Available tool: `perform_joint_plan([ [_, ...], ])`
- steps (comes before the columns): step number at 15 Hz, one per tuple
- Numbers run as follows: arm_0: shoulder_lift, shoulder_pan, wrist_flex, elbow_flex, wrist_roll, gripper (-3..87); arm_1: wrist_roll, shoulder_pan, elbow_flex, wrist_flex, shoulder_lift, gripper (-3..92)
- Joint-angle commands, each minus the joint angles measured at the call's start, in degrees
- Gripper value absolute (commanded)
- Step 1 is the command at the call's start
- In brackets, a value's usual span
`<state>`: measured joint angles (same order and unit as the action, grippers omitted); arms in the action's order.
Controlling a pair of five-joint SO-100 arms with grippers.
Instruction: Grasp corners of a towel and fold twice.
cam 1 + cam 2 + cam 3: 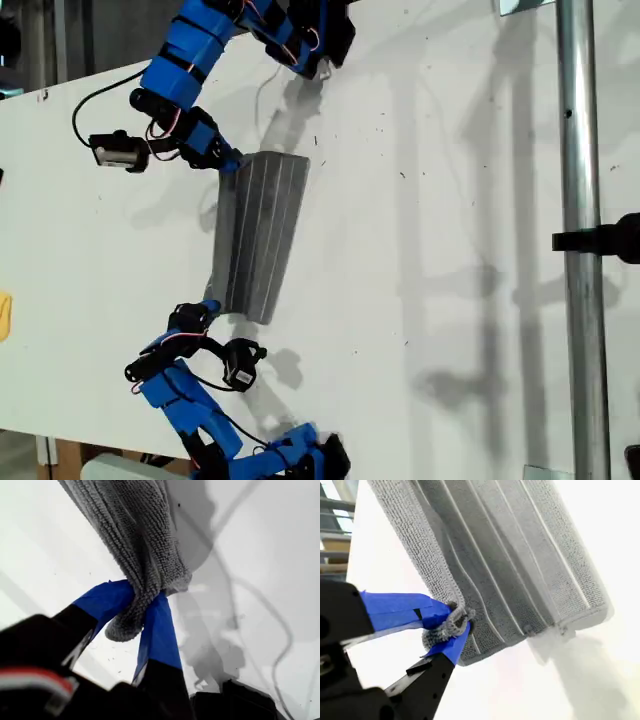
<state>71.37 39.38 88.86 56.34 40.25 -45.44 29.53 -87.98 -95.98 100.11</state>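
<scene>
Right now my first hand (139, 611) is clamped on a bunched corner of the towel (258, 235), and my second hand (449, 626) pinches another corner. Between them, the towel hangs as a folded strip above the table (430, 300). For a clean fold, I'd keep both grips firm, lift evenly and keep the edge taut. No readable writing shows.

The towel (258, 235) was grey with thin white stripes. My first gripper (142, 607) and my second gripper (451, 624) had bright blue tips on black bodies. The table (420, 200) was white. A small yellow thing (5, 316) showed at the exterior view's left edge.
</scene>
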Motion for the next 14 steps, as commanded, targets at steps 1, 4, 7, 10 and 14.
perform_joint_plan([
  [1, 1.1, -0.1, 0.1, 2.5, 1.7, -2.9, -4.4, -5.1, -4.7, 4.1, -0.5, -0.3],
  [4, -4.6, -1.5, -0.9, 3.6, 2.9, -2.9, -9.3, -9.1, -12.7, 11.4, -5.2, -0.3],
  [7, -9.7, -4.2, -0.9, 3.5, 5.4, -2.9, -11.7, -10.6, -18.0, 15.9, -7.6, -0.3],
  [10, -14.2, -6.2, -1.8, 3.5, 8.5, -2.9, -14.0, -12.6, -21.1, 20.7, -11.3, -0.3],
  [14, -18.7, -5.4, -1.1, 3.1, 9.4, 11.2, -14.7, -12.9, -20.2, 20.9, -14.2, -0.2],
])
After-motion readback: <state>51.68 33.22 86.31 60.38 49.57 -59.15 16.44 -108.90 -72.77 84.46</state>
